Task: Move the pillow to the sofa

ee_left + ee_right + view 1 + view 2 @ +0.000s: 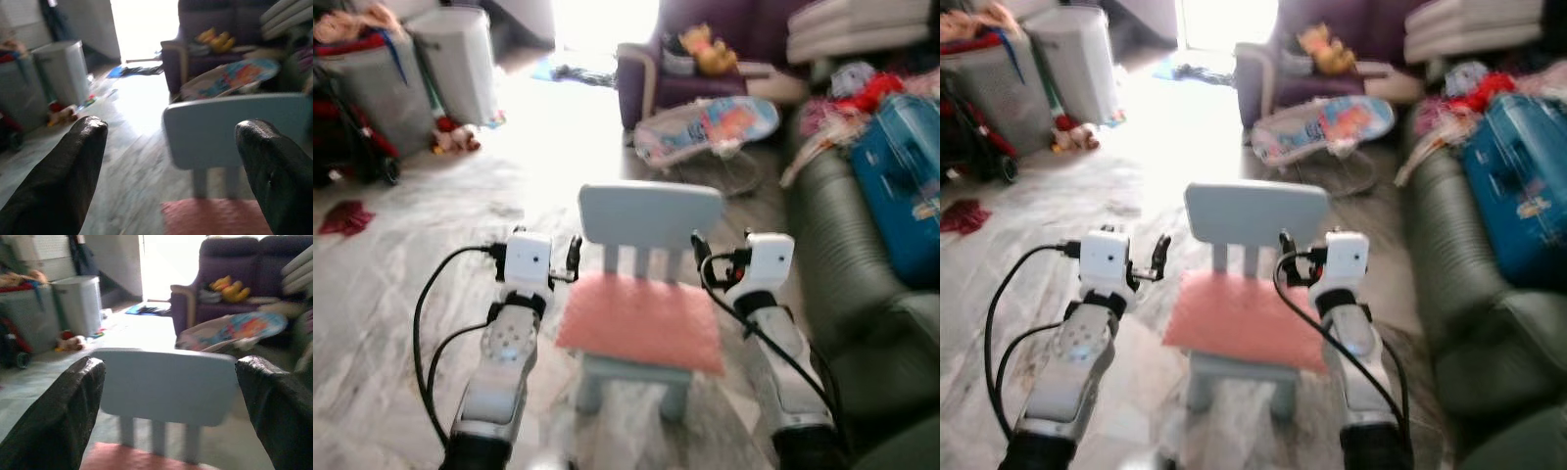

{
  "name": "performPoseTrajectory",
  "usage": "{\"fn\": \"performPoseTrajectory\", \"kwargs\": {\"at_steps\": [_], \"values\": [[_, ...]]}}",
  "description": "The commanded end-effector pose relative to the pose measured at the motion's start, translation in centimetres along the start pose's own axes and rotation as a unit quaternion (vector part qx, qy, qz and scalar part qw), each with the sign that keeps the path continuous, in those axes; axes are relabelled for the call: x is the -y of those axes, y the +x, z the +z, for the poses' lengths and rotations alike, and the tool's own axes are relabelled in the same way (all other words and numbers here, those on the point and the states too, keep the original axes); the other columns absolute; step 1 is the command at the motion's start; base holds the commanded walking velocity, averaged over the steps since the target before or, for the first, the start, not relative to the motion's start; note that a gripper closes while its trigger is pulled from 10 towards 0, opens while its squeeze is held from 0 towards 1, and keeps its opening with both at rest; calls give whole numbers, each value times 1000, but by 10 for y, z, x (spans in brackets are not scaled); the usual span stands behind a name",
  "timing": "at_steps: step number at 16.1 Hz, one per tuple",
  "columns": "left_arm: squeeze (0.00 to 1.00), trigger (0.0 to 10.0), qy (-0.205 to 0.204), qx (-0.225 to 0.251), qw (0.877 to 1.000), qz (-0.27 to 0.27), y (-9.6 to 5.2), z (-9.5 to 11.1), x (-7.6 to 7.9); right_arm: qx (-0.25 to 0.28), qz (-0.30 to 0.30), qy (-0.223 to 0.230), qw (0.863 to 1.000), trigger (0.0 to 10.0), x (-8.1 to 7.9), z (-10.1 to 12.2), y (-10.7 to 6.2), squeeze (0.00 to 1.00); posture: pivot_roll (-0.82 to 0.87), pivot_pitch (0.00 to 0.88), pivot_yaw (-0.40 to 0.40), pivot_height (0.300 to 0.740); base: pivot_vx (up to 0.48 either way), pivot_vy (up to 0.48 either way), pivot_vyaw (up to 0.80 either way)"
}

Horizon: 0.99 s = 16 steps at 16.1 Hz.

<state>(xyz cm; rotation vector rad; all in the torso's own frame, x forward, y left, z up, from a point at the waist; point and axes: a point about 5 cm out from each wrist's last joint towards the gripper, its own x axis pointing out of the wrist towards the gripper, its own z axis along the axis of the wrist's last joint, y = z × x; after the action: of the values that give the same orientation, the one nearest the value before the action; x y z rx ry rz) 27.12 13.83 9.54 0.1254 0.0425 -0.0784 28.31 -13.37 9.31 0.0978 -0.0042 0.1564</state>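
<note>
The pink pillow [642, 320] lies flat on the seat of a small pale-blue chair [650, 211], and its front edge hangs a little over the seat. The left gripper [574, 257] sits just off the pillow's left edge and the right gripper [700, 253] just off its right edge — neither one touches it, and both have their fingers spread wide apart in the wrist views. The chair back stands right behind the pillow, so that side is closed off.

There's open marble floor [391, 294] to the left of the chair. To the right, near the chair, is a dark green sofa [847, 274] with a blue bag [901, 176] and a heap of clothes on it. Beyond the chair lies a baby bouncer [710, 127], then a purple armchair [651, 78] with a yellow toy [707, 49]. Far left are grey bins [460, 59] and a red cloth [345, 217] on the floor.

Everything's blurry, and the bright doorway washes out the floor in front of it — the pile on the sofa looks like clothes, but I can't really tell.
</note>
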Motion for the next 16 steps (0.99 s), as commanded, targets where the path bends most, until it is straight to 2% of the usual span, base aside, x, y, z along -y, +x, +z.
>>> {"fn": "performPoseTrajectory", "kwargs": {"at_steps": [1, 4, 14, 16], "values": [[0, 10000, -3, 5, 1000, -6, 2, 4, 3, 2, -7, -8, 1000, 10000, 5, 2, 0, 0, -22, 0, -27, 740, 379, -292, 0], [0, 10000, -20, 5, 1000, -1, 2, 5, 3, 1, -6, -8, 1000, 10000, 5, 2, 0, 0, -22, 0, -28, 740, 120, -104, 0], [0, 10000, -23, 3, 1000, 1, 2, 4, 1, -5, -6, -9, 1000, 10000, 6, -1, 1, 0, -20, 0, -30, 740, 0, 0, 0], [0, 10000, -24, 3, 1000, -2, 2, 4, 2, -5, -7, -9, 1000, 10000, 6, -1, 1, 0, -21, 0, -30, 740, 0, 416, -431]]}}
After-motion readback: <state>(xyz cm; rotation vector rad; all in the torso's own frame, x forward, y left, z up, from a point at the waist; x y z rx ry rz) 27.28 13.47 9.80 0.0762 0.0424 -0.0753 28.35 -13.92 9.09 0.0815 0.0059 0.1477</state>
